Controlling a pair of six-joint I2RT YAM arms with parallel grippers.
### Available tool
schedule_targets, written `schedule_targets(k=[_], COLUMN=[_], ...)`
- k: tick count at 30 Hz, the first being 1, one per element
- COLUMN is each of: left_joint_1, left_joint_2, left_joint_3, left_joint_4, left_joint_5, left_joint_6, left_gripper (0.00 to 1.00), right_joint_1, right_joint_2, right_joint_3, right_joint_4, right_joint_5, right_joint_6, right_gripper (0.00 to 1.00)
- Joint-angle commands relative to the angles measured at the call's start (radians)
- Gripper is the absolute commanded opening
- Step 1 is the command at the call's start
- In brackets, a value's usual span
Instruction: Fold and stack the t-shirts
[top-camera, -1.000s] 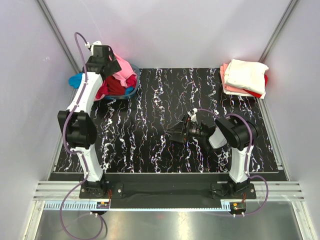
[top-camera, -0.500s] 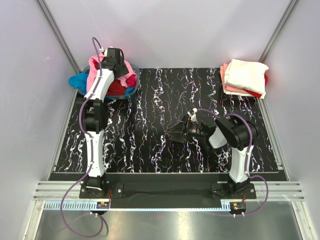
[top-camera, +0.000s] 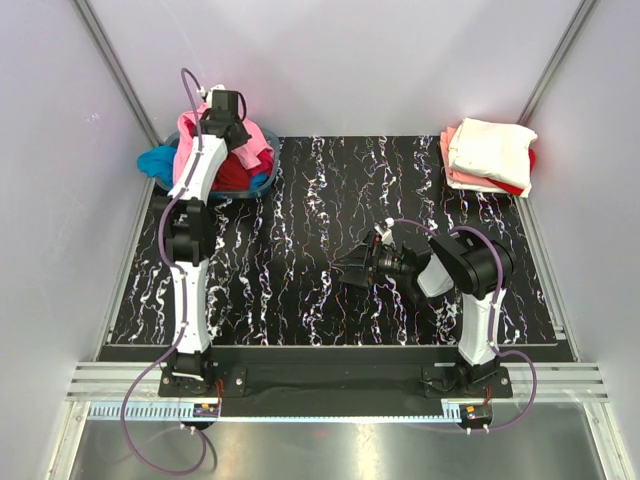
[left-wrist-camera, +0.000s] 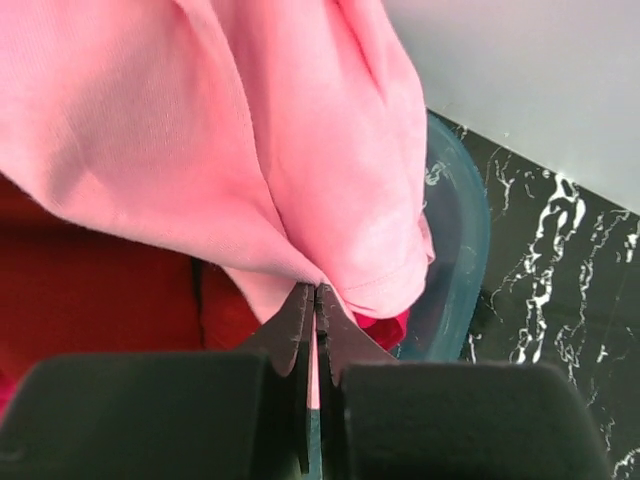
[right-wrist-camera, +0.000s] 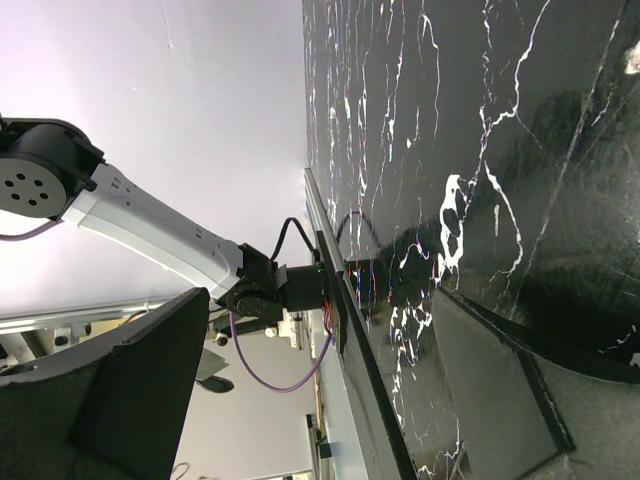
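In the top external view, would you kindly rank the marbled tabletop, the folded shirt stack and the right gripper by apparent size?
1. marbled tabletop
2. folded shirt stack
3. right gripper, clearly smallest

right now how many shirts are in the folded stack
3: cream white shirt on top, salmon shirt under it, red shirt peeking out at the bottom. Others may be hidden between them.

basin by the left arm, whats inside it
Shirts: a red shirt low down, a blue shirt spilling over the left side, and a light pink shirt pinched by the left hand, draped over them. The basin floor and anything deeper are covered.
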Motion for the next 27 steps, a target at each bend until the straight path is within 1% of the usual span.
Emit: schedule_targets(k=[1, 4, 8, 9, 11, 12, 13, 15, 18, 19, 20, 21, 23, 24, 27], left_joint_1=[0.000, 0.000, 0.002, 0.002, 0.000, 0.000, -0.001, -0.002, -0.002, -0.002, 0.000, 0.000, 0.005, 0.008, 0.011], left_joint_2=[-0.120, -0.180, -0.290, -0.349, -0.419, -0.490, -0.528, -0.606, -0.616, -0.609, -0.605, -0.617, -0.667, -0.681, -0.724], left_joint_3=[0.065, 0.113, 0.162, 0.159, 0.113, 0.087, 0.047, 0.033, 0.154, 0.258, 0.297, 0.317, 0.299, 0.299, 0.282], left_joint_4=[0.058, 0.067, 0.142, 0.165, 0.262, 0.304, 0.385, 0.455, 0.530, 0.542, 0.556, 0.578, 0.651, 0.652, 0.688], left_joint_5=[0.024, 0.044, 0.087, 0.090, 0.087, 0.060, 0.037, -0.030, -0.083, -0.092, -0.103, -0.121, -0.137, -0.141, -0.109], left_joint_6=[0.023, 0.007, -0.015, -0.021, -0.040, -0.044, -0.053, -0.066, -0.072, -0.063, -0.060, -0.055, -0.046, -0.046, -0.050], left_gripper=[0.00, 0.00, 0.00, 0.00, 0.00, 0.00, 0.00, 0.00, 0.00, 0.00, 0.00, 0.00, 0.00, 0.00, 0.00], right_joint_1=[-0.005, -0.007, -0.008, -0.007, -0.008, -0.007, -0.008, -0.007, -0.008, -0.008, -0.008, -0.008, -0.008, -0.008, -0.010], right_joint_2=[0.004, 0.009, 0.013, 0.015, 0.015, 0.013, 0.013, 0.013, 0.016, 0.016, 0.016, 0.016, 0.019, 0.021, 0.022], right_joint_3=[0.010, 0.011, 0.016, 0.016, 0.014, 0.014, 0.014, 0.014, 0.016, 0.016, 0.016, 0.016, 0.017, 0.016, 0.019], right_joint_4=[0.249, 0.250, 0.250, 0.250, 0.250, 0.250, 0.250, 0.250, 0.252, 0.250, 0.252, 0.250, 0.250, 0.250, 0.250], right_joint_5=[-0.014, -0.017, -0.019, -0.019, -0.020, -0.020, -0.020, -0.022, -0.024, -0.024, -0.024, -0.024, -0.024, -0.025, -0.027], right_joint_6=[0.002, 0.007, 0.010, 0.010, 0.010, 0.010, 0.010, 0.010, 0.011, 0.011, 0.013, 0.013, 0.014, 0.016, 0.016], right_gripper=[1.00, 1.00, 1.00, 1.00, 1.00, 1.00, 1.00, 1.00, 1.00, 1.00, 1.00, 1.00, 1.00, 1.00, 1.00])
